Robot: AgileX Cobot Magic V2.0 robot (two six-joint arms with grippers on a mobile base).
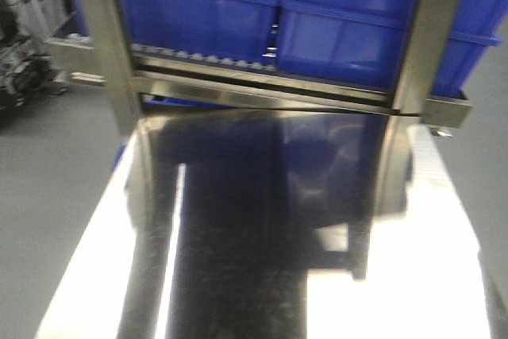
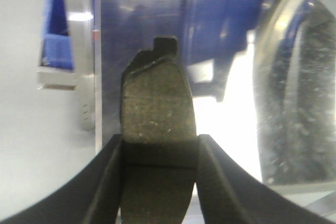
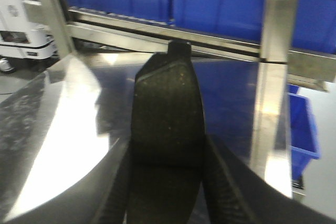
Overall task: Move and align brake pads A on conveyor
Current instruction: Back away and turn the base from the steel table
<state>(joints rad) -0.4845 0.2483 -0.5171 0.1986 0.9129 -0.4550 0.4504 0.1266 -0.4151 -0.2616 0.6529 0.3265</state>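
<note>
Blue bins (image 1: 198, 17) on a steel rack (image 1: 103, 45) are seen at the back, and before them a shiny steel tabletop (image 1: 444, 275) is spread, with the bins mirrored in it. No pad and no arm is shown in this front view. The conveyor cannot be made out with certainty in any view (a dark, grainy patch at the edge of each wrist view may be only a reflection).

The step in hand is judged to be the transport: one pad is gripped by each arm and neither is set down yet. For the next move the belt must be reached and each pad lowered flat upon it. The tabs should be turned the same way, so that the pads are laid in line before the jaws are opened.

The left gripper (image 2: 160, 142) is closed to the width of a brake pad (image 2: 157, 103), which is clamped by its long sides between the two black fingers (image 2: 110, 171). The near part of the pad is held within the jaws. The far part is projected ahead of them, with the small tab at the far end. The same is found on the right, where the right gripper (image 3: 167, 145) is closed on a second brake pad (image 3: 167, 98), tab pointed toward the rack. Neither pad touches the tabletop.
</note>
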